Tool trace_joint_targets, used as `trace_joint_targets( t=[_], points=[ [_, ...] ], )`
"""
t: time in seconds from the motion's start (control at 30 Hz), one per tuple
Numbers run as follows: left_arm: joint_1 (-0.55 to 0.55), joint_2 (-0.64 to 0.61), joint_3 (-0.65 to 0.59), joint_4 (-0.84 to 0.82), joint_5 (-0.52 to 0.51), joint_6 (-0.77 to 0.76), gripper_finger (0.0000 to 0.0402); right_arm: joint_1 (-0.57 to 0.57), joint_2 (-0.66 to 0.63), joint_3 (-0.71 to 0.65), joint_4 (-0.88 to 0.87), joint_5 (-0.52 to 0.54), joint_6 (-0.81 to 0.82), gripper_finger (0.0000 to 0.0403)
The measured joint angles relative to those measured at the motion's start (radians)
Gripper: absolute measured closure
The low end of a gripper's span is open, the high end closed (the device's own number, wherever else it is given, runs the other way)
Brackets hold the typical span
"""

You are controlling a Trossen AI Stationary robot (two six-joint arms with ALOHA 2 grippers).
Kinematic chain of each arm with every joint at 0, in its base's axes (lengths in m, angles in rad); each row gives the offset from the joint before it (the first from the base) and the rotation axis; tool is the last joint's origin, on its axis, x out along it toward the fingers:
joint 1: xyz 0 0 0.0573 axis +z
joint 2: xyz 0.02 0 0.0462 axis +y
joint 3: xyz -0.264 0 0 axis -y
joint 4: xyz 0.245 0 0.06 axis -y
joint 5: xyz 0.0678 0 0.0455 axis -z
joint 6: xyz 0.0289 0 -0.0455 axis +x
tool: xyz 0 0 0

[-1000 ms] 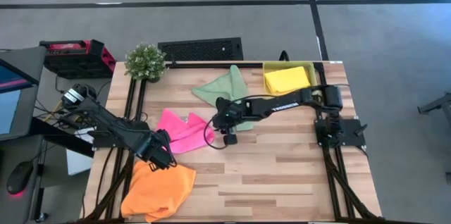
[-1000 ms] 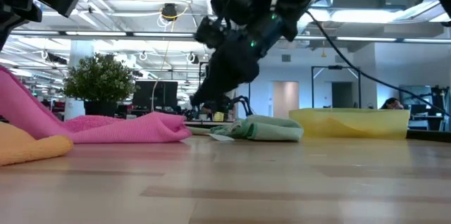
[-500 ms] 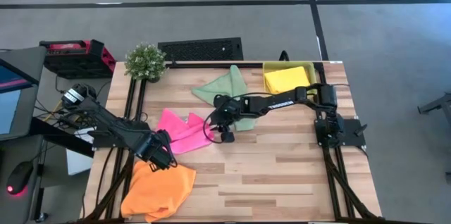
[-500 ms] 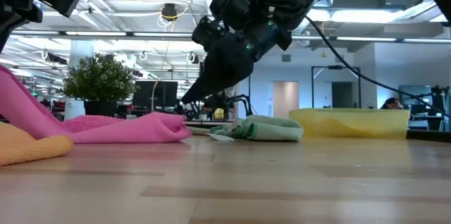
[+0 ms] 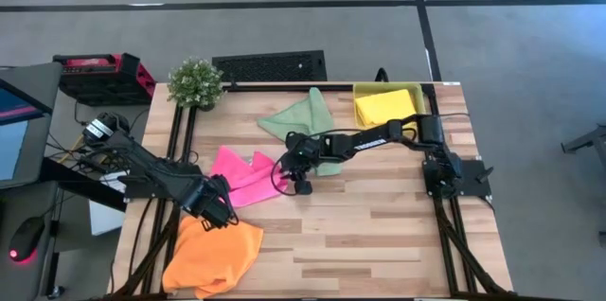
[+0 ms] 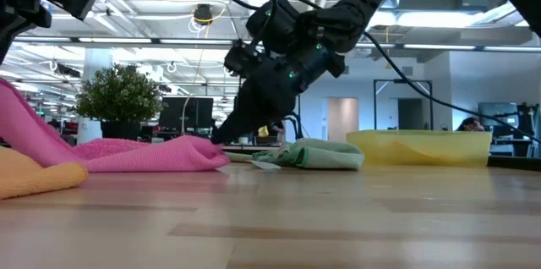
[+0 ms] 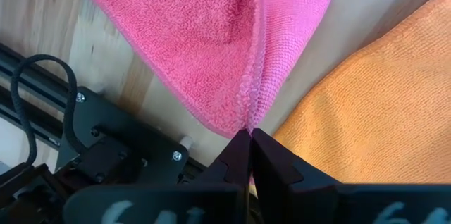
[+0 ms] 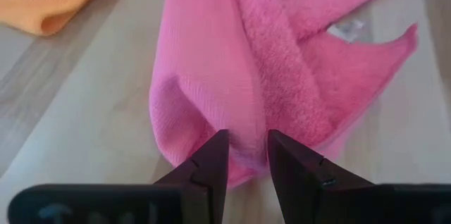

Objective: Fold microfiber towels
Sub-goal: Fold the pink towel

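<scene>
I have the hot pink towel [image 5: 244, 174] lying crumpled on the table [image 5: 379, 235], left of centre, with one corner pulled up and toward the left arm. The left gripper [image 7: 250, 137] has its fingers clenched on that corner: in the left wrist view the pink fabric runs straight down into the closed fingertips, with the orange towel [image 7: 366, 104] just beside it. In the low view the pink cloth [image 6: 127, 152] rises from the table at the picture's left edge, taut and slanted.

The right gripper [image 8: 246, 155] is at the towel's other end, near the middle of the table. From its wrist view I see the two fingers [image 8: 211, 164] parted with a fold of pink edge between them; I cannot tell whether they are pressing it or just straddling it. A small white label [image 8: 347, 29] shows on the pink cloth farther off.

The orange towel [image 5: 214, 254] sits bunched at the near left corner of the table, beside and below the pink one's lifted corner. The pale green towel [image 5: 305, 116] lies spread behind the right arm, toward the far edge. The bright yellow towel [image 5: 385, 107] rests folded in the translucent yellow tray [image 5: 417, 89] at the far right corner. A small potted plant [image 5: 195, 81] stands at the far left corner.
</scene>
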State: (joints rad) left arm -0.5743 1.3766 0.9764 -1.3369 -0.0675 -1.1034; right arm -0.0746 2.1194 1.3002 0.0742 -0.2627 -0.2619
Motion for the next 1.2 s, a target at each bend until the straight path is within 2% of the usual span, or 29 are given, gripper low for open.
trace_joint_targets(
  t=[0.43,0.53,0.7,0.77,0.97,1.2],
  points=[
    [0.0,0.0,0.0,0.003,0.0,0.0,0.0401,0.004,-0.001,0.0,-0.022,0.002,-0.013,0.0284],
    [0.0,0.0,0.0,0.003,0.0,0.0,0.0401,0.013,-0.001,0.0,-0.021,0.002,-0.042,0.0307],
    [0.0,0.0,0.0,0.003,-0.006,-0.001,0.0401,0.031,-0.002,0.0,-0.022,0.003,-0.082,0.0385],
    [0.0,0.0,0.0,0.004,-0.024,-0.005,0.0401,0.035,-0.011,0.0,-0.034,0.005,-0.087,0.039],
    [0.0,0.0,0.0,-0.013,-0.147,-0.039,0.0401,0.034,-0.079,0.002,-0.117,0.127,-0.111,0.0397],
    [0.016,-0.003,0.042,-0.196,-0.432,-0.194,0.0401,0.017,-0.26,0.0,-0.26,0.363,-0.158,0.0399]
  ],
)
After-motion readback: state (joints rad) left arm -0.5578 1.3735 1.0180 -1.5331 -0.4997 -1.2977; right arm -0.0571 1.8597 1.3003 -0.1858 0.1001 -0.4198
